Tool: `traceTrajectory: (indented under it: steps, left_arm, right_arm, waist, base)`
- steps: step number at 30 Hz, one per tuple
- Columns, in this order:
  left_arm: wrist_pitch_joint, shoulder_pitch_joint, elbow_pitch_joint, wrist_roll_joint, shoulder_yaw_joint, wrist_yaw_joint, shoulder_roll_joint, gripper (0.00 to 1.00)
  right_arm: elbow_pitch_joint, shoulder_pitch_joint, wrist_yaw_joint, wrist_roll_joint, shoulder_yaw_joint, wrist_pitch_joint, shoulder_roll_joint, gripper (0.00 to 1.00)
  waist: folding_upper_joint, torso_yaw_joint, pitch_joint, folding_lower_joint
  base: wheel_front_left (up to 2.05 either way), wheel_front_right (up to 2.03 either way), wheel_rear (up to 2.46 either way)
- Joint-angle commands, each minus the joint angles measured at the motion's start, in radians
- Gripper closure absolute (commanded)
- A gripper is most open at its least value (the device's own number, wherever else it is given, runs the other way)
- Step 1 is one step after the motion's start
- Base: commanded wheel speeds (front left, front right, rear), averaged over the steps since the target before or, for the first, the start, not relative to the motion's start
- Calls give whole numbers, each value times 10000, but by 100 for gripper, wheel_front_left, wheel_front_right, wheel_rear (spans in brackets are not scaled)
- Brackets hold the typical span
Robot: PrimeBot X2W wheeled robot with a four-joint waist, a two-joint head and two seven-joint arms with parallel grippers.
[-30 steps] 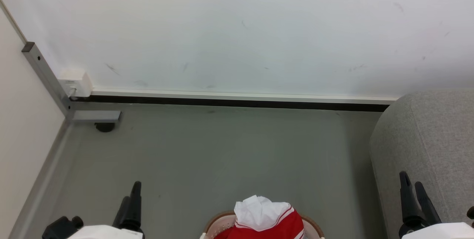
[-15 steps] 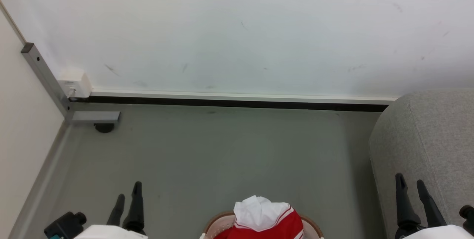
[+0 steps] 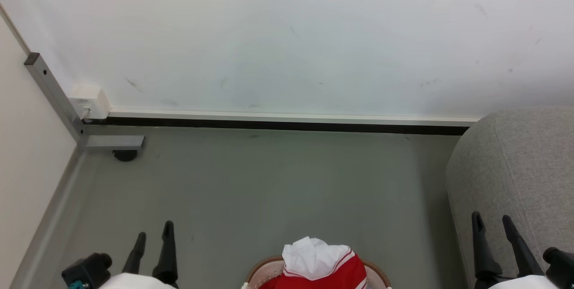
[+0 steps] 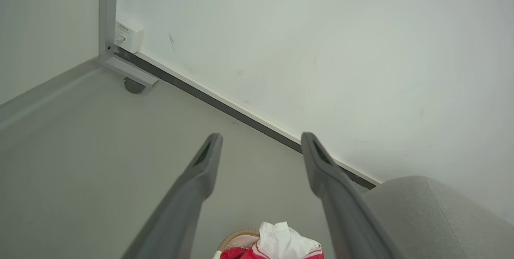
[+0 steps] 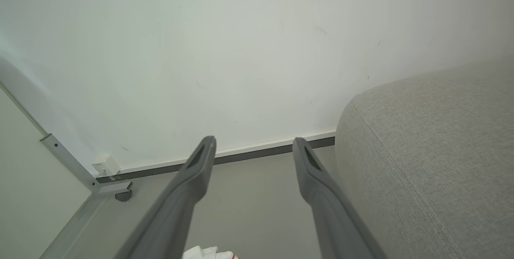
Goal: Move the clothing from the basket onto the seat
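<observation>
The clothing (image 3: pixel 319 264), bright red with a white hood part and white stripes, is piled in the basket (image 3: pixel 255 272), whose brown rim peeks in at the bottom centre of the head view. The same clothing (image 4: pixel 277 247) sits at the bottom of the left wrist view, and a white scrap of clothing (image 5: pixel 202 253) shows in the right wrist view. My left gripper (image 3: pixel 154 230) stands open to the left of the basket. My right gripper (image 3: pixel 491 218) is open in front of the grey seat (image 3: pixel 520 168). Both hold nothing.
A white wall (image 3: pixel 287 38) with a dark baseboard strip (image 3: pixel 278 124) closes off the far side. A grey metal frame post (image 3: pixel 51 92) with a white socket box (image 3: pixel 89 100) and a small dark caster (image 3: pixel 124 155) stands in the left corner. Grey floor (image 3: pixel 278 181) lies between.
Both grippers have turned and are still open. The right gripper has drifted slightly left and lower in the head view.
</observation>
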Motion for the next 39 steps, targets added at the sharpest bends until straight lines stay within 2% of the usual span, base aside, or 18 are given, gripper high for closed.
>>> traceTrajectory:
  steps: [1, 20, 39]
  left_arm:
    - [-85, 24, -118, 399, -51, 53, 143, 0]
    - [-586, 167, -116, 2388, -492, 169, 585, 0]
    - [-975, 294, 288, 3770, -425, -4, 507, 0]
  right_arm:
    - [-74, 62, -10, -359, -22, -98, -81, 0]
    - [418, 125, -13, -1586, -187, -582, -19, 0]
    - [1328, 65, -16, -2067, 231, -980, 9, 0]
  waist:
    - [0, -3, -2, -1]
    - [0, -40, -34, -1]
    - [0, -94, -47, -1]
  base:
    - [0, 0, 0]
    - [0, 0, 0]
    - [0, 0, 0]
